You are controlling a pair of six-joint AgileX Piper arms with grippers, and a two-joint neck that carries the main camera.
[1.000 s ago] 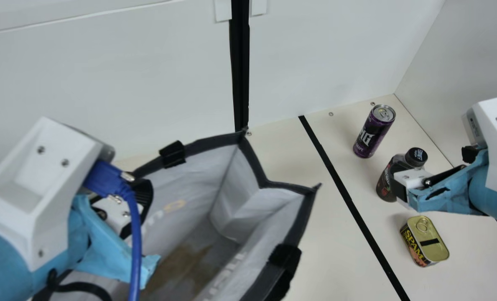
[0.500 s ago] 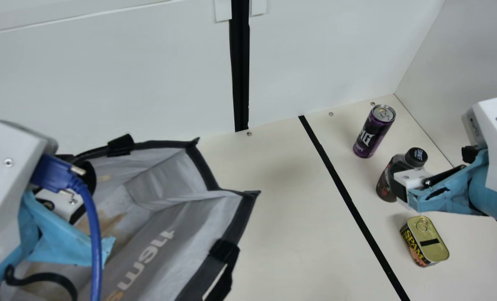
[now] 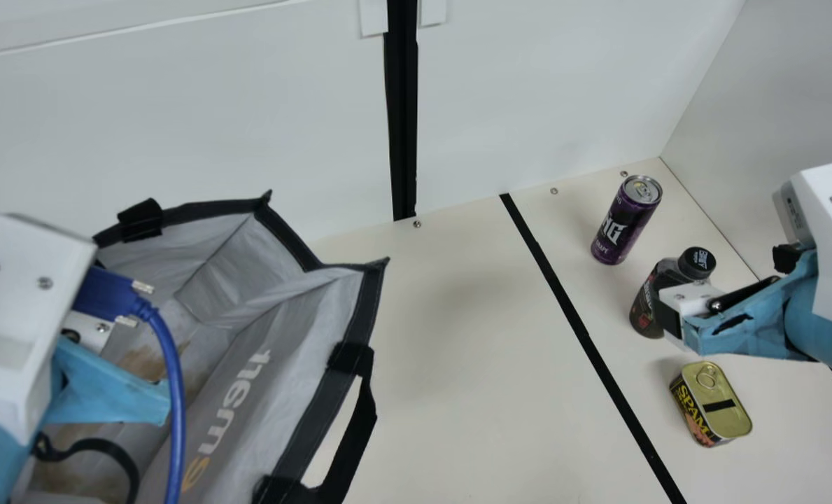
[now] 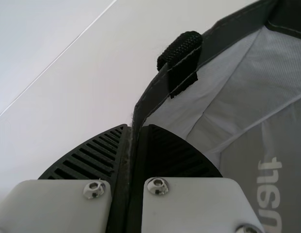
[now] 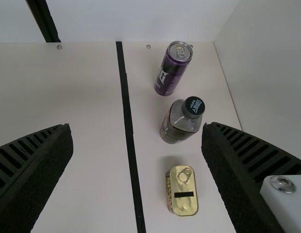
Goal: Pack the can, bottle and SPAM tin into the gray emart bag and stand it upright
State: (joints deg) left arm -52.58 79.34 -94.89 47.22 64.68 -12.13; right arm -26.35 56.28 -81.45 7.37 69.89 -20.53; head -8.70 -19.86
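At the left of the main view my left gripper [image 3: 97, 336] holds the gray bag [image 3: 297, 329], its mouth gaping and its inside visible. The left wrist view has that gripper [image 4: 136, 128] shut on the bag's dark rim [image 4: 151, 99], near a black strap loop. My right gripper [image 3: 678, 311] is over the table at the right, partly in front of the dark bottle [image 3: 648, 297]. In the right wrist view this gripper [image 5: 137, 127] is open and empty. The purple can [image 5: 171, 73] and bottle [image 5: 179, 124] stand upright; the SPAM tin [image 5: 182, 194] lies lid up.
A black tape line [image 3: 583, 329] crosses the cream table [image 3: 457, 364] between the bag and the three items. White walls [image 3: 213, 126] rise behind the table and at its right side. A blue cable [image 3: 171, 364] hangs from my left wrist, in front of the bag.
My left arm and the bag have shifted left, and the bag has since risen somewhat in the main view, exposing more table. The right arm, can, bottle and tin have kept their places.
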